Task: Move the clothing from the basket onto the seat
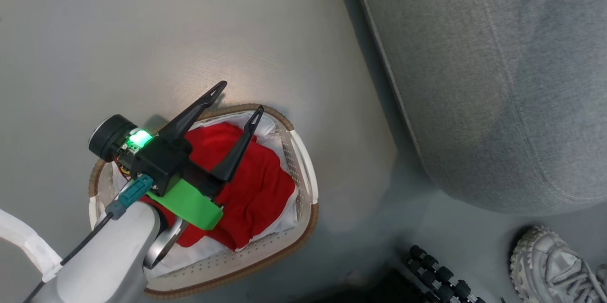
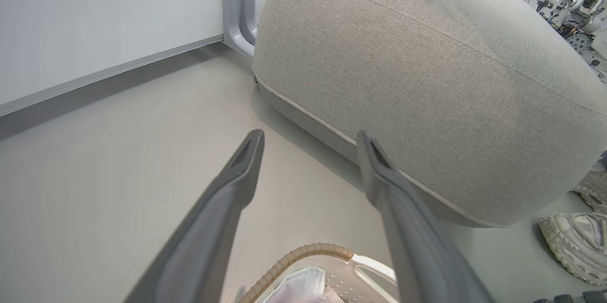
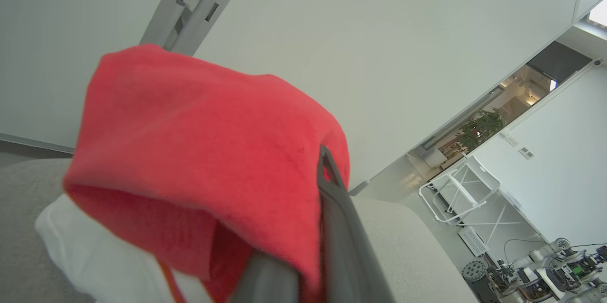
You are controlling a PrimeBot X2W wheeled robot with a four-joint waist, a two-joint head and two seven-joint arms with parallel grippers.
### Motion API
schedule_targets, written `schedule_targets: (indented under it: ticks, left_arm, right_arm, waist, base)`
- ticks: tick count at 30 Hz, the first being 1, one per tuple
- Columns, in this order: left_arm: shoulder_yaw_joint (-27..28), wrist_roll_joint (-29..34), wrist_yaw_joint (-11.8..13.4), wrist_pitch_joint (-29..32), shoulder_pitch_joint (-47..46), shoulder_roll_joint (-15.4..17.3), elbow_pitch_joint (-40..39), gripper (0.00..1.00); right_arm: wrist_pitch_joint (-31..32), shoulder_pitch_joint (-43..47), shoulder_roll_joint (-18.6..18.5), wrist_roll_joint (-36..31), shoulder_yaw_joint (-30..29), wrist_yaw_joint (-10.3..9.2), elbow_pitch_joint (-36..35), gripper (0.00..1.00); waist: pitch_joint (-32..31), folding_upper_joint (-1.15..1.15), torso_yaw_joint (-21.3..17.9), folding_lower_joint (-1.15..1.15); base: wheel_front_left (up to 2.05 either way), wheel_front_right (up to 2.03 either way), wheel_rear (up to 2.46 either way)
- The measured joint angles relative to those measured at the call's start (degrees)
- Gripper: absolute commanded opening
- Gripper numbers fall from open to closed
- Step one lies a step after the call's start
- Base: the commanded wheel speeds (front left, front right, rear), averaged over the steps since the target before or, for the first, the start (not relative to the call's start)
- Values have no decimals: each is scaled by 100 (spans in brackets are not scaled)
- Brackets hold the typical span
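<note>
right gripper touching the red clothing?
Touching. Right wrist view: the red clothing drapes over the right gripper, and its dark finger presses straight into the fabric with no gap.

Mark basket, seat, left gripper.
basket [image 1: 305, 158]: head view, on the white handle nearest the seat.
seat [image 1: 474, 80]: head view, on the grey cushion top.
left gripper [image 1: 241, 96]: head view, midway between its open fingertips, above the basket.
</note>
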Motion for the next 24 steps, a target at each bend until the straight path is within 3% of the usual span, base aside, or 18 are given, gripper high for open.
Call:
schedule_targets:
  ticks: [4, 5, 7, 11, 17, 24]
  left_arm:
    - [77, -30, 0, 0, 0, 5, 76, 100]
    - [93, -38, 0, 0, 0, 7, 81, 100]
    - [153, -40, 0, 0, 5, 3, 116, 100]
    - [366, -40, 0, 0, 64, -29, 210, 100]
    - [620, 14, 0, 0, 256, -138, 366, 100]
    - [1135, 119, 0, 0, 611, -403, 610, 100]
  right_arm:
    - [10, 539, 274, -209, -712, 0, -12, 0]
    - [-23, 679, 330, -248, -816, 0, 0, 20]
    - [-185, 985, 494, -278, -1042, 0, 56, 100]
    - [-544, 1410, 776, -289, -1224, 0, 229, 100]
    - [-731, 2005, 965, -109, -984, 0, 299, 100]
    - [-745, 2811, 1059, 671, -134, 0, -263, 100]
  waist:
    - [189, 0, 214, 0]
    - [215, 0, 251, 0]
    - [249, 0, 325, 0]
    - [169, 0, 355, 0]
    - [-150, 0, 293, -1]
    - [-708, 0, 230, -1]
  base:
    - [0, 0, 0]
    - [0, 0, 0]
    - [0, 0, 0]
    - [0, 0, 0]
    - [0, 0, 0]
    - [0, 0, 0]
